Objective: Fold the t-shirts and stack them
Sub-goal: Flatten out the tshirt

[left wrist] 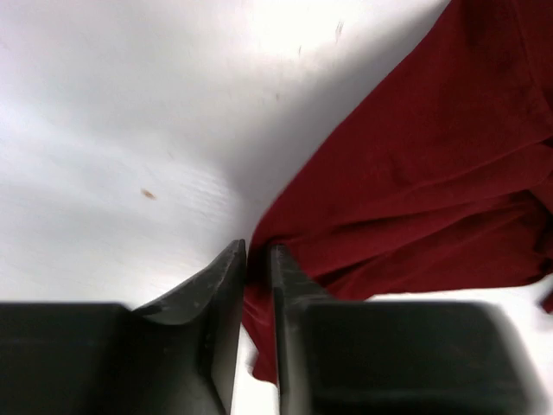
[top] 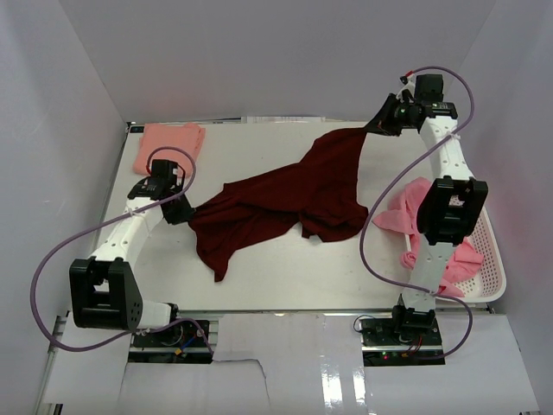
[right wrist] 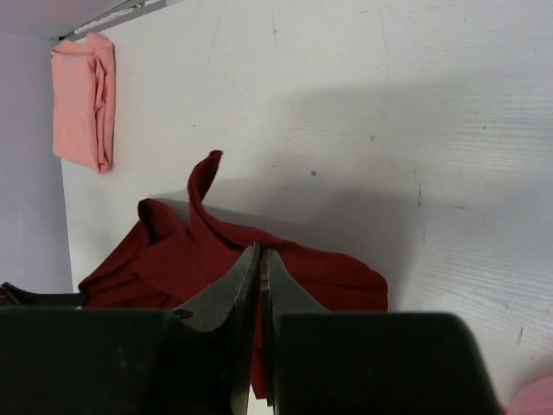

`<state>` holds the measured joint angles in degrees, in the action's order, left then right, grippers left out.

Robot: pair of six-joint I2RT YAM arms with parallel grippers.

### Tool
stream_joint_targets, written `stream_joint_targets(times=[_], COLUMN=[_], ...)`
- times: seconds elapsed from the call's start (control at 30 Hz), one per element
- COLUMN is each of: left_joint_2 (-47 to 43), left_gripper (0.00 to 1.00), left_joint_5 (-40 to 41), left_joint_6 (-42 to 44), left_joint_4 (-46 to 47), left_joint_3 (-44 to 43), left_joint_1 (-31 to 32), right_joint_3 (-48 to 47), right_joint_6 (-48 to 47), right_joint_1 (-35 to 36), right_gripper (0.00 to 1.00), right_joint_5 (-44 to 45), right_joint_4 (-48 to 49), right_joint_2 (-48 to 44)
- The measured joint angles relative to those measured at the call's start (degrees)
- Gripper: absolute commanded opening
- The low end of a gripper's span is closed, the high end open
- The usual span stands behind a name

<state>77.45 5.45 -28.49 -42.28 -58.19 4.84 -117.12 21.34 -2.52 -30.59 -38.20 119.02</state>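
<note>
Basket (top: 494, 264), desk's (top: 285, 277) right edge: pink shirts (top: 406, 212), apparently unfolded.
Maroon shirt (top: 285, 203): mid-desk, stretched between left hand (left wrist: 257, 252) and right hand (right wrist: 260, 252), both pinching it.
Salmon shirt (top: 170, 145): folded, far-left corner.

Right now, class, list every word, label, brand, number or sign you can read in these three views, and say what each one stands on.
There is no readable text in any view.
The maroon t-shirt, the folded salmon t-shirt, the pink t-shirts and the white basket show no print, tag or label.
</note>
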Motion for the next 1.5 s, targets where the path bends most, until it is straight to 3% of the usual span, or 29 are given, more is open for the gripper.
stream_joint_targets(times=[0.03, 0.07, 0.23, 0.4, 0.73, 0.8, 0.9, 1.17, 1.5], left_joint_2=[0.55, 1.05, 0.66, -3.5, 6.05, 8.72, 14.38, 32.26, 37.55], left_gripper=[0.74, 0.97, 0.98, 0.98, 0.98, 0.94, 0.93, 0.91, 0.85], left_joint_5=[-1.92, -3.61, -9.57, -14.03, -19.47, -19.47, -17.31, -0.98, 5.11], left_joint_6=[-0.31, -0.5, -2.4, -3.32, 5.66, 7.56, 10.23, 19.23, 21.81], left_joint_4=[-0.13, -0.44, -0.7, 2.21, 11.13, 11.56, 11.39, 6.32, -0.7], left_joint_3=[1.07, 2.08, 5.92, 7.63, -9.99, -13.25, -19.71, -36.81, -41.24], left_joint_1=[-0.57, -1.01, -3.1, -10.82, -6.45, -5.81, -3.34, 14.34, 15.93], right_joint_3=[0.57, 1.27, 6.54, 12.33, 28.63, 31.28, 34.34, 36.79, 36.76], right_joint_6=[-0.17, -0.26, -0.94, -2.03, -3.02, -3.1, -3.19, -3.82, -3.85], right_joint_1=[0.0, 0.0, 0.33, 2.29, 10.82, 11.52, 12.02, 12.09, 12.09], right_gripper=[0.08, 0.08, 0.08, 0.08, 0.08, 0.08, 0.08, 0.08, 0.08], right_joint_5=[0.13, 0.26, 0.76, 2.89, 5.05, 5.4, 6.08, 7.15, 7.32], right_joint_4=[-0.15, -0.61, -2.1, -3.13, -2.03, -1.6, -0.76, -0.15, 0.26], right_joint_2=[-0.79, -1.68, -6.43, -11.02, -22.99, -24.0, -24.37, -24.37, -24.37])
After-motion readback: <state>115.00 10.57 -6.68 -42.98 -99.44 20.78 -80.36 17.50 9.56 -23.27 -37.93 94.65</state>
